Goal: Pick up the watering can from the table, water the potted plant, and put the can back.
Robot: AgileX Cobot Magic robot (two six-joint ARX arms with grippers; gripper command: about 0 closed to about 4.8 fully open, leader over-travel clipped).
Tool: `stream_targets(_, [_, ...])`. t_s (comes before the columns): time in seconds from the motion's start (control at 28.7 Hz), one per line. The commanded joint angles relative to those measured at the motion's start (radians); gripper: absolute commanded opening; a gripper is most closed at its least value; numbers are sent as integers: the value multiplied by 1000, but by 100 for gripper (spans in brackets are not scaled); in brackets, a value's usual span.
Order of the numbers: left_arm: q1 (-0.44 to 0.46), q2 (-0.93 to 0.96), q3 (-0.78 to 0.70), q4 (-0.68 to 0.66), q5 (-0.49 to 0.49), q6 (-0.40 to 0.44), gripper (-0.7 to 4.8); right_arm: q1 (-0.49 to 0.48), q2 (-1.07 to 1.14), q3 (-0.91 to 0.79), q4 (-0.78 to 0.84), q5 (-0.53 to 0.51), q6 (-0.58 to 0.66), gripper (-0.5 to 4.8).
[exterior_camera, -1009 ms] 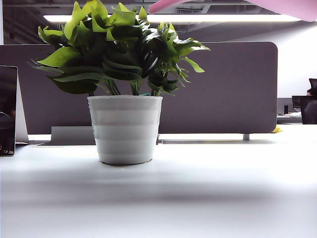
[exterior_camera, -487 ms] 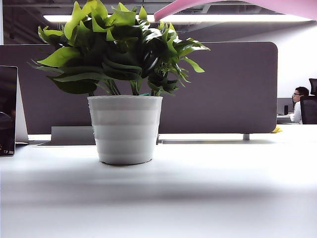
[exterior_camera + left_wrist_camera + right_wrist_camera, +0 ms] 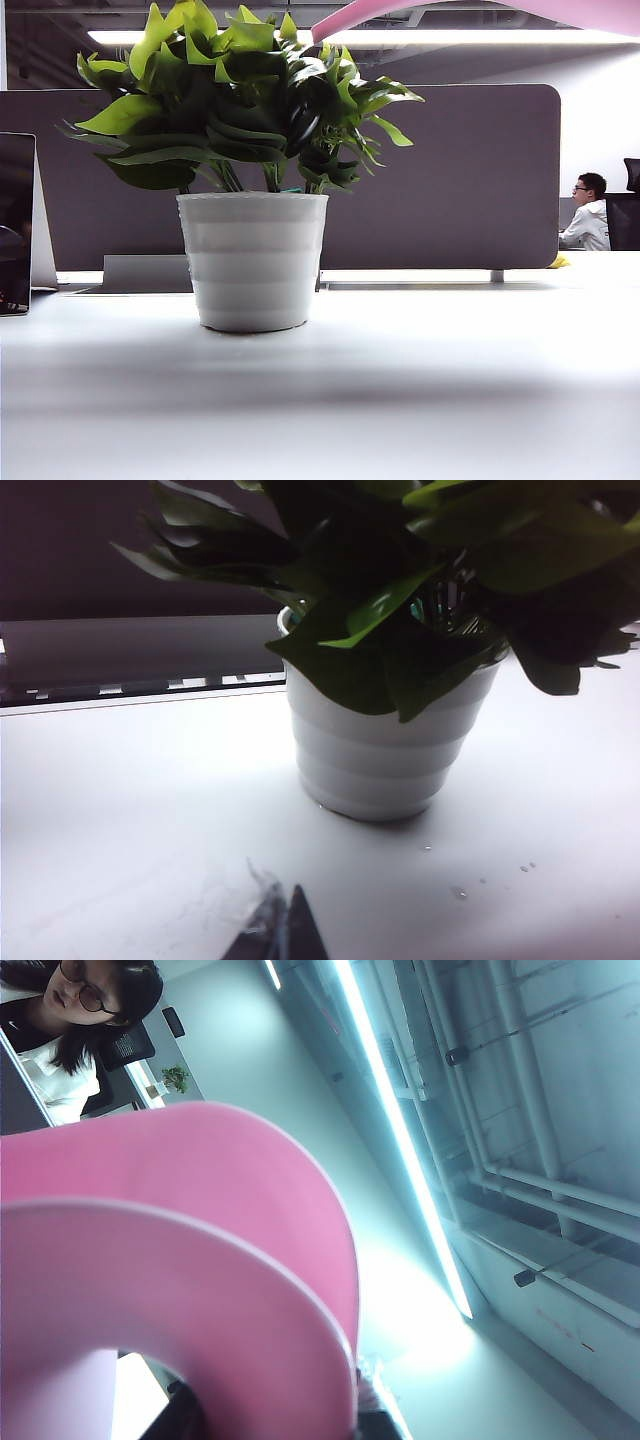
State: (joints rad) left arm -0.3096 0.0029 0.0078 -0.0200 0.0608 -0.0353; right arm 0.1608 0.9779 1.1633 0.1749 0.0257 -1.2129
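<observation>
- Can: aloft at the exterior view's top edge, spout tip above the plant, which stands on the table.
- Right gripper: clamped, apparently on the can.
- Left gripper: closed, empty, low near the pot.
- Technique: tilt gently; keep spout over foliage.

table: plain white-grey, matte
potted plant: white ribbed pot standing upright on the table, left of middle
droplets: few, on table beside pot

spout: watering can tipped lower over potted plant | background: seated person now visible
</observation>
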Motion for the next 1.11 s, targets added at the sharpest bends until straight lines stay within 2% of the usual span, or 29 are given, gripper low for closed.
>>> stream_targets(0.03, [0,1,1,6,0,1,-5,0,-9,14,92,1,0,75])
stream_targets(0.45, [0,1,1,6,0,1,-5,0,-9,14,92,2,14,74])
stream_targets(0.56, [0,1,1,6,0,1,-5,0,-10,14,92,58,27,74])
stream_targets(0.66, [0,1,1,6,0,1,-5,-1,-26,13,89,89,152,74])
stream_targets(0.83, [0,1,1,6,0,1,-5,-3,-58,13,48,140,187,74])
stream_targets(0.94, [0,1,1,7,0,1,-5,-5,-83,13,-73,143,252,74])
stream_targets(1.11, [0,1,1,6,0,1,-5,-9,-98,13,-129,163,367,73])
